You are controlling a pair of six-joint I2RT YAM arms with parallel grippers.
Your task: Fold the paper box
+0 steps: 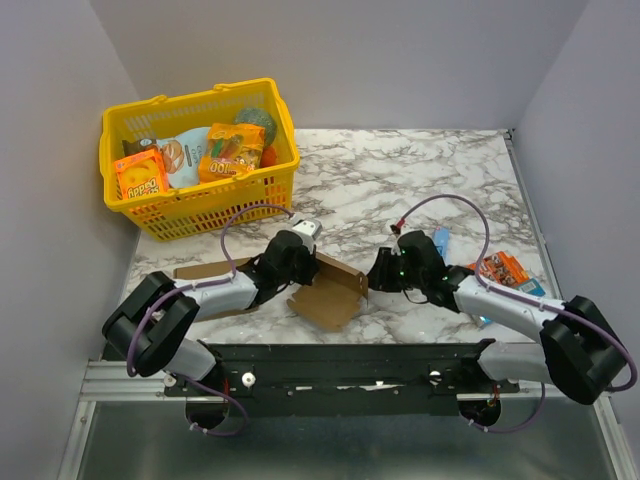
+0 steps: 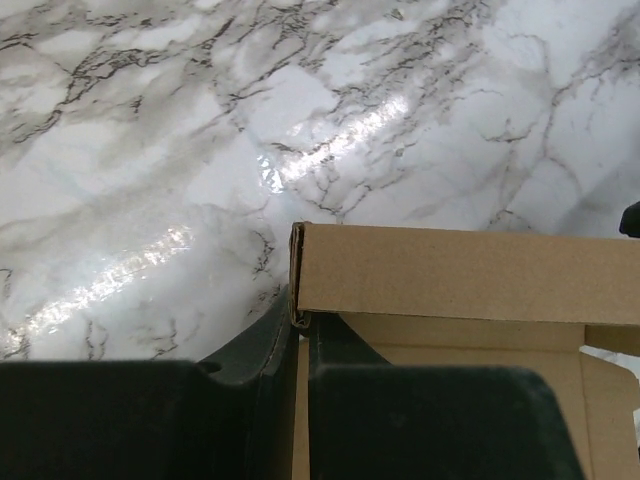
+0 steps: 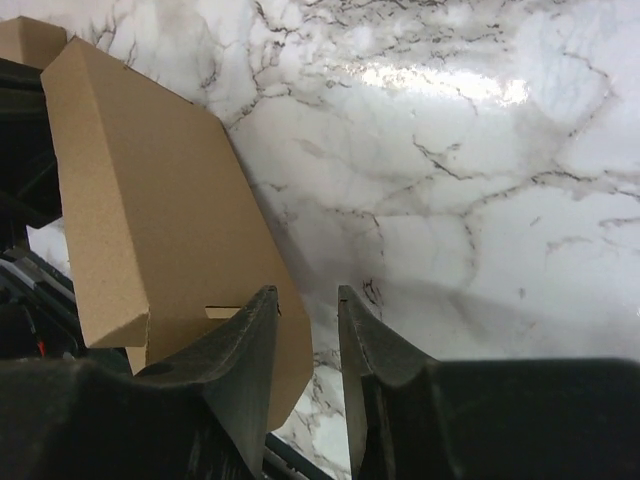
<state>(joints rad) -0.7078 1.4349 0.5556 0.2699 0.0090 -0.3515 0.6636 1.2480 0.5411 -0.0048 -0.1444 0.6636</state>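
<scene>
The paper box (image 1: 332, 292) is a brown cardboard piece lying between the two arms near the front of the marble table, with one wall folded upright. My left gripper (image 1: 303, 262) is at its left rear side. In the left wrist view the left gripper (image 2: 300, 315) is shut on the end of the upright cardboard wall (image 2: 460, 270). My right gripper (image 1: 378, 276) sits at the box's right edge. In the right wrist view the right gripper (image 3: 307, 292) is only a little open, its left finger (image 3: 250, 340) over the paper box (image 3: 150, 200), with mostly bare marble in the gap.
A yellow basket (image 1: 122, 205) of snack packets stands at the back left. A flat brown cardboard sheet (image 1: 200, 270) lies under my left arm. An orange packet (image 1: 500, 268) and a blue item (image 1: 441, 240) lie by my right arm. Grey walls close in the table.
</scene>
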